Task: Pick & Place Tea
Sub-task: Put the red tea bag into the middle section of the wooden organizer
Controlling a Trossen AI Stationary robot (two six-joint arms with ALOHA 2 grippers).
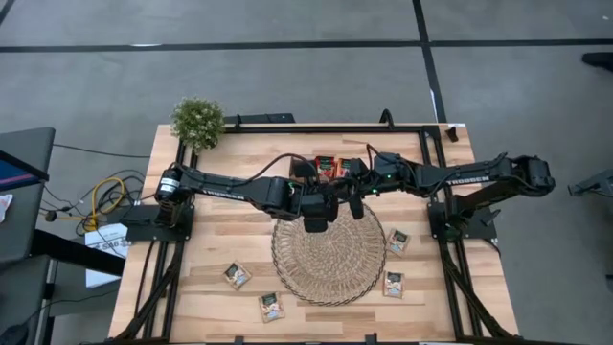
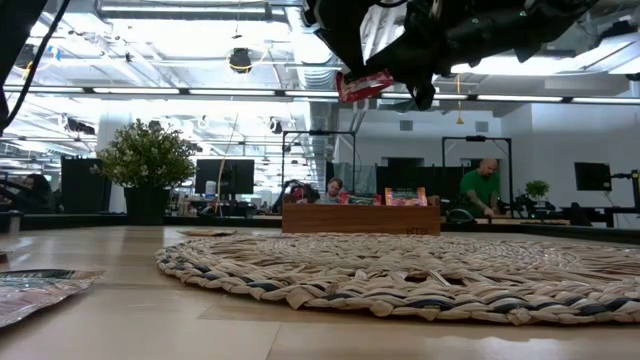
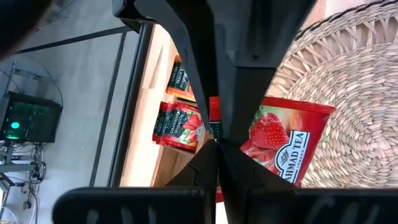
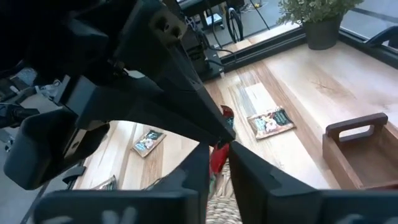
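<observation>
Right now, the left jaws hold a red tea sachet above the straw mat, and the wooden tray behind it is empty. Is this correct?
One detail is wrong: the wooden tray is not empty. The low view shows sachets standing in it. The rest holds: the left gripper pinches a red sachet above the straw mat.

Two matte black jointed arms, white TROSSEN lettering along each forearm, black cables looping near wrists, green indicator light at right wrist, angular dark fingers

Both arms (image 1: pixel 383 177) crowd the table's (image 1: pixel 211 244) middle above the woven mat (image 1: pixel 330 257), while scattered sachets (image 1: pixel 237 276) dot the otherwise open near edge.
</observation>
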